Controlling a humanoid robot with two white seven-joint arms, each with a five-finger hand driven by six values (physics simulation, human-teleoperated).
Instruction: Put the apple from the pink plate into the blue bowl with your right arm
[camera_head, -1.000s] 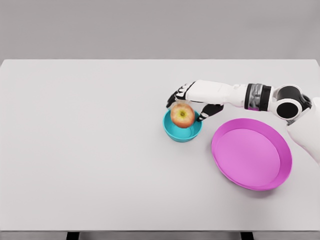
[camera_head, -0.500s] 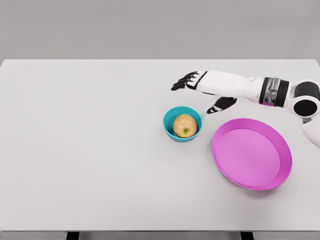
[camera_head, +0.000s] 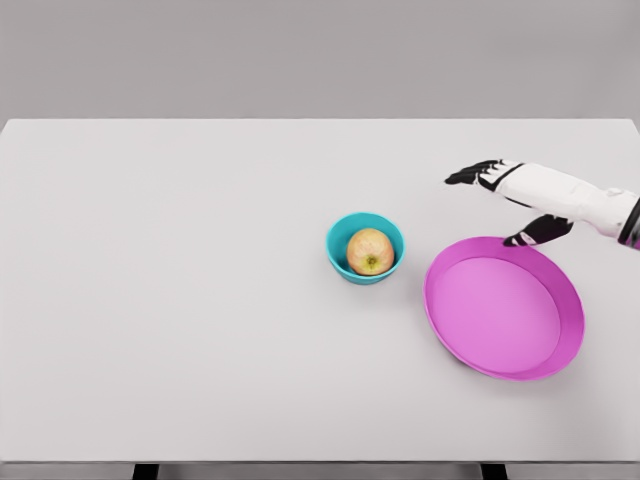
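Note:
The red-yellow apple (camera_head: 370, 251) lies inside the small blue bowl (camera_head: 343, 232) near the table's middle. To its right sits the pink plate (camera_head: 504, 308) with nothing on it. My right hand (camera_head: 497, 200) hovers above the plate's far edge, well right of the bowl, with fingers (camera_head: 468, 174) spread and holding nothing. Its white forearm runs off the right edge of the view. The left arm does not show.
The white table (camera_head: 180, 300) fills the view, with a grey wall behind its far edge. Its near edge runs along the bottom of the frame.
The right hand let go of the apple, which dropped into the bowl. The hand then drew back to the right, from above the bowl to above the plate's far rim.

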